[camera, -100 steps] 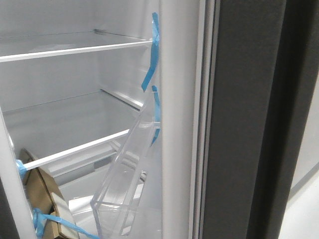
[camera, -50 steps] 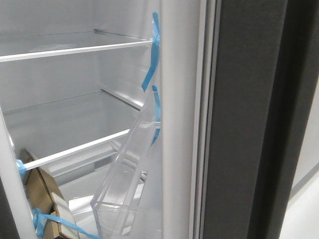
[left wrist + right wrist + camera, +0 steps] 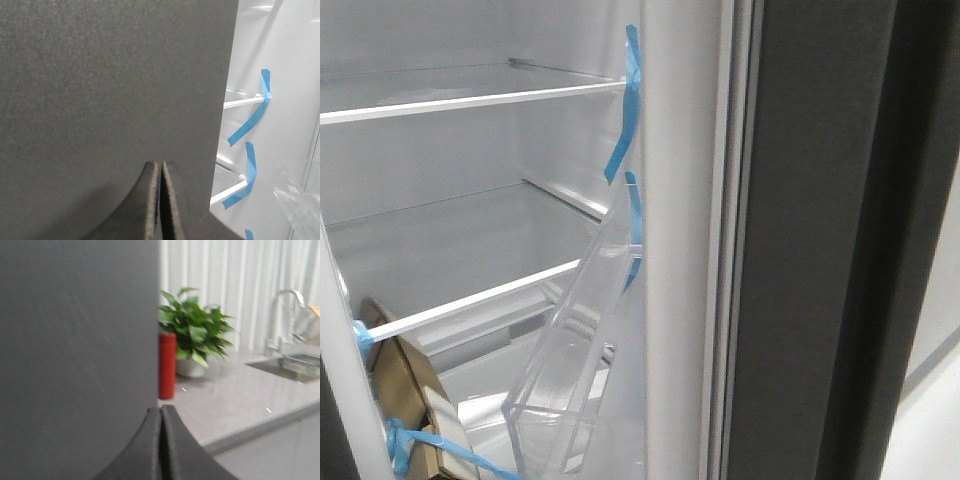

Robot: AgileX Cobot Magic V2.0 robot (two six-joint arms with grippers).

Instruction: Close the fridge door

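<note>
Standing ajar at the open fridge's right side, the fridge door (image 3: 820, 240) shows its white lining, blue tape strips (image 3: 623, 140) and a tilted clear bin (image 3: 570, 370). Left claw (image 3: 159, 200) and right claw (image 3: 161, 445) are each pressed together against dark grey panels. Beyond: a red bottle (image 3: 167, 365), potted plant (image 3: 192, 340), sink faucet (image 3: 285, 315).

Left pincer (image 3: 159, 200): two matte black fingers, curved outer edges, flat inner faces (grainy, foam-like texture).
Right pincer (image 3: 161, 442): same black curved pair, smoother-looking, slightly blurred.
</note>
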